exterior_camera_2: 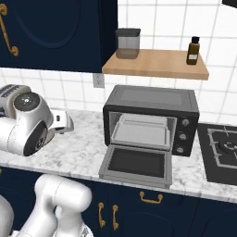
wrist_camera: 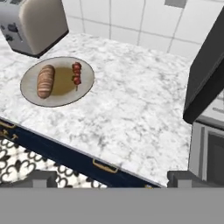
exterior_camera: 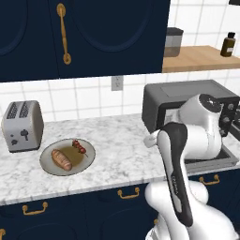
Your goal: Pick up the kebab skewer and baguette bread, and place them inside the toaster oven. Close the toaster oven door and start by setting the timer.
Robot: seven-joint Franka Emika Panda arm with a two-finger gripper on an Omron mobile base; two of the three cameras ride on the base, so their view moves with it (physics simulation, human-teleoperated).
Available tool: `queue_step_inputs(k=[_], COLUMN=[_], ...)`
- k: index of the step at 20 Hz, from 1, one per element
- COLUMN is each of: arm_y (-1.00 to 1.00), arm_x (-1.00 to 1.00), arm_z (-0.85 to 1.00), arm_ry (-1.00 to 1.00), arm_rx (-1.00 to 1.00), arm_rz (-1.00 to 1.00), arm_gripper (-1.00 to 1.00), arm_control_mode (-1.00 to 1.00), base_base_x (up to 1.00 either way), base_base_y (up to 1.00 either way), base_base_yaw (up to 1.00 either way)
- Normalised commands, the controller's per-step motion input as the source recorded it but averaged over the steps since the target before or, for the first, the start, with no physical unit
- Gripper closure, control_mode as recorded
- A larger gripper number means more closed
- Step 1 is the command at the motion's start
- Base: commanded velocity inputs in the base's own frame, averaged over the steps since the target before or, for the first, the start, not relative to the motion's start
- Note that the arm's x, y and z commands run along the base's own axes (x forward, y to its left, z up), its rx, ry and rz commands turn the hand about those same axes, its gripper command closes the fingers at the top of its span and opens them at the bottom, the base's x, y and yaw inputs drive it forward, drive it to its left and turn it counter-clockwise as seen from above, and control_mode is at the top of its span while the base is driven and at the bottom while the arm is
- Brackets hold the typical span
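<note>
Jaws (wrist_camera: 112, 178) open and empty, high over the bench (wrist_camera: 131, 105) edge; skewer (wrist_camera: 77, 74) and baguette (wrist_camera: 45, 81) lie side by side on the plate (wrist_camera: 30, 97), well ahead-left, long axes parallel, oven (exterior_camera_2: 150, 118) door (exterior_camera_2: 136, 164) down

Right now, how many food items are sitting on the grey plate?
2. The baguette bread lies on the left half of the grey plate, and the kebab skewer lies toward its back right, apart from the loaf. Nothing seems hidden.
</note>
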Motion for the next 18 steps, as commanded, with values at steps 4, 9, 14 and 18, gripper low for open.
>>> queue_step_inputs(k=[4,9,14,18], arm_y=[1.00,1.00,0.94,0.78], arm_x=[0.79,0.73,0.86,0.92], arm_z=[-0.04,-0.44,-0.68,-0.50], arm_ry=[0.04,0.04,0.18,0.21], arm_rx=[-0.10,-0.05,-0.01,-0.03], arm_rz=[0.15,0.11,0.00,0.01], arm_gripper=[-1.00,-1.00,-1.00,-1.00], arm_control_mode=[-1.00,-1.00,-1.00,-1.00], base_base_x=[0.00,0.00,0.00,0.00], base_base_y=[0.00,0.00,0.00,0.00], base_base_yaw=[0.00,0.00,0.00,0.00])
